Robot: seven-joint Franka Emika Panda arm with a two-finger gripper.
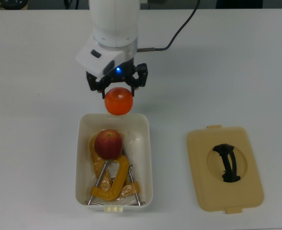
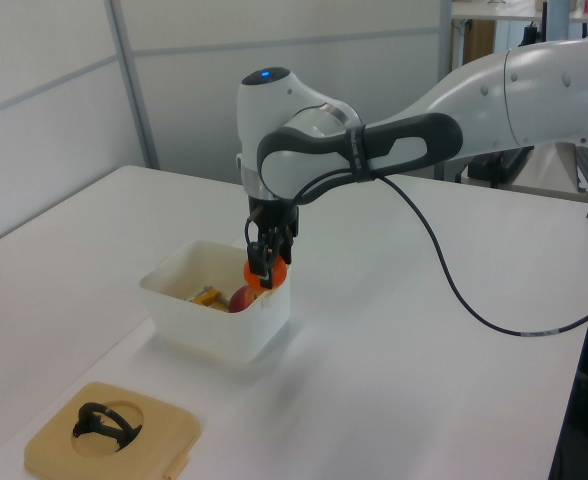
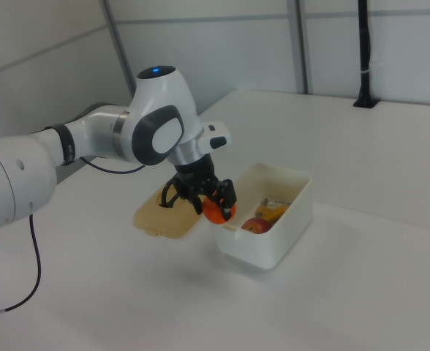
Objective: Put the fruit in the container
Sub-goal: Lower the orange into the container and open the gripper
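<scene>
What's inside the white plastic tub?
Inside the white plastic tub sit a red apple and yellow metal C-clamps. The apple hides part of them; the tub's floor beneath stays unseen.

Bright, even overhead light (soft faint shadows), no glare.

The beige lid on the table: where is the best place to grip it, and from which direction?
Grip the black handle at the centre of the beige lid, coming straight down from above. The lid lies flat on the table, so its thin edges offer little hold, while the handle arches across its round recess.
</scene>
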